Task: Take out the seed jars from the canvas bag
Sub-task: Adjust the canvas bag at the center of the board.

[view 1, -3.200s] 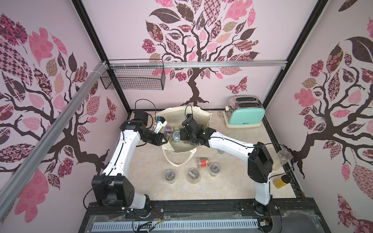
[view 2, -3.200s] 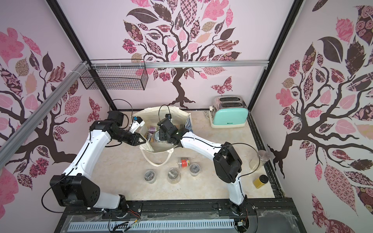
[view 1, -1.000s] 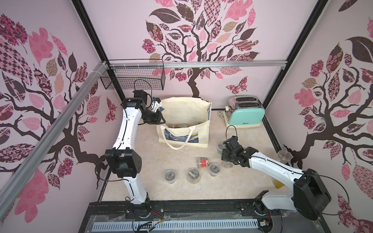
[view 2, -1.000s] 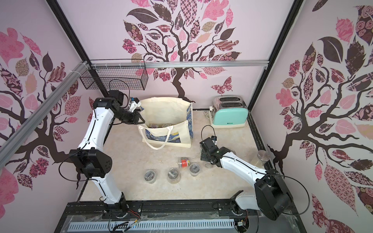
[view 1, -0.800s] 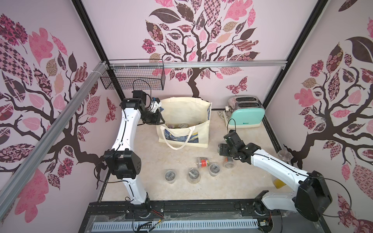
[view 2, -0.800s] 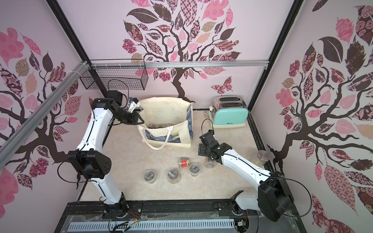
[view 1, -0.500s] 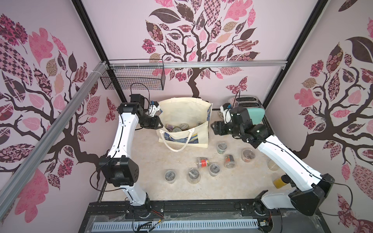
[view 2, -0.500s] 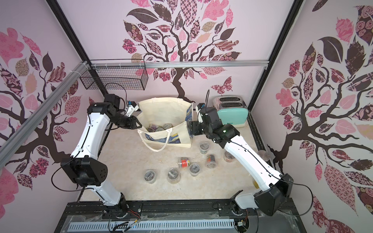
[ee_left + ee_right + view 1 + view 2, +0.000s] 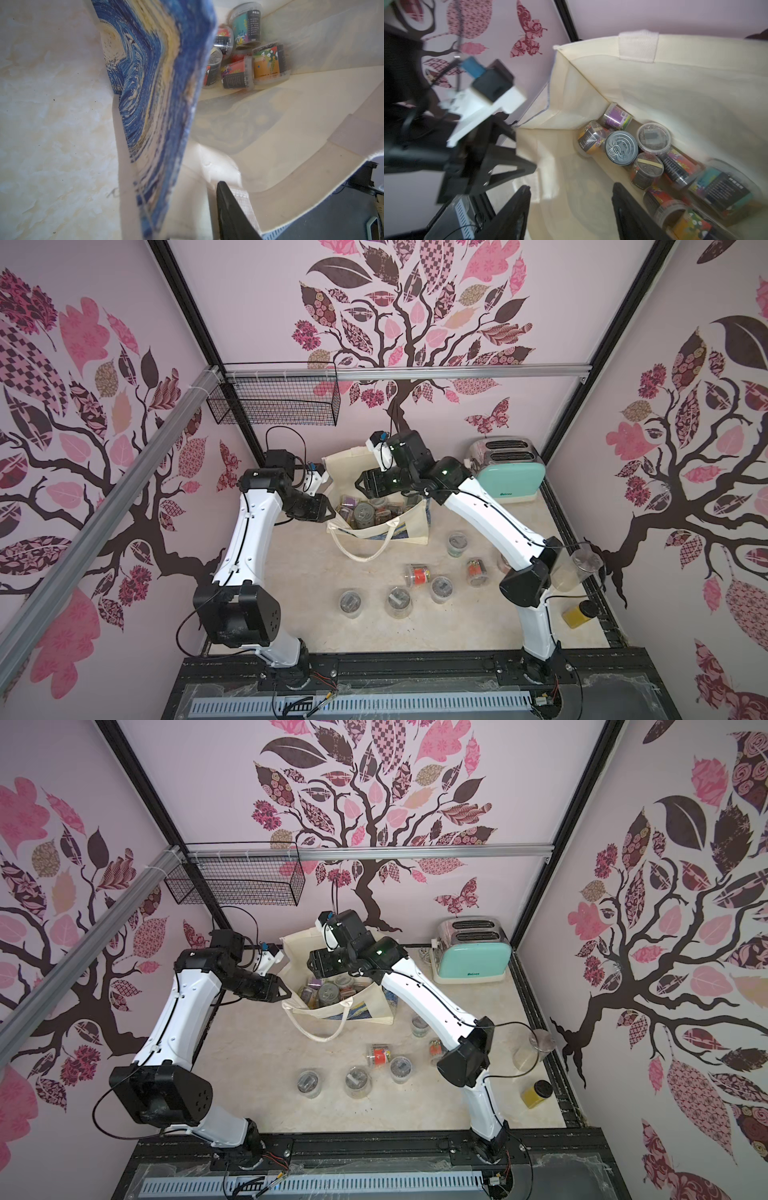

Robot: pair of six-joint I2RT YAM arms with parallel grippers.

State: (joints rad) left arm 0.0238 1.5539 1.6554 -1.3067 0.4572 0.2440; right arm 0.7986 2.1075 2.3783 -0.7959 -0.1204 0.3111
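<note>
Seed jars (image 9: 652, 137) lie heaped in the bottom of the canvas bag (image 9: 415, 526), which stands toward 12 o'clock on the table (image 9: 316, 572) (a ring-pull tin (image 9: 620, 148) sits among them), and we see loose jars (image 9: 397, 601) on the tabletop from 4 to 6 o'clock of the bag. Our right gripper (image 9: 571, 186) hangs above the bag's mouth, jaws spread with nothing between them. Our left gripper (image 9: 329, 515) is at the bag's 9 o'clock rim; we cannot tell whether its jaws pinch the fabric or stand clear.

The canvas bag (image 9: 675, 99) is matt cloth, the seed jars (image 9: 654, 137) clear glossy plastic, the can (image 9: 620, 148) shiny metal
</note>
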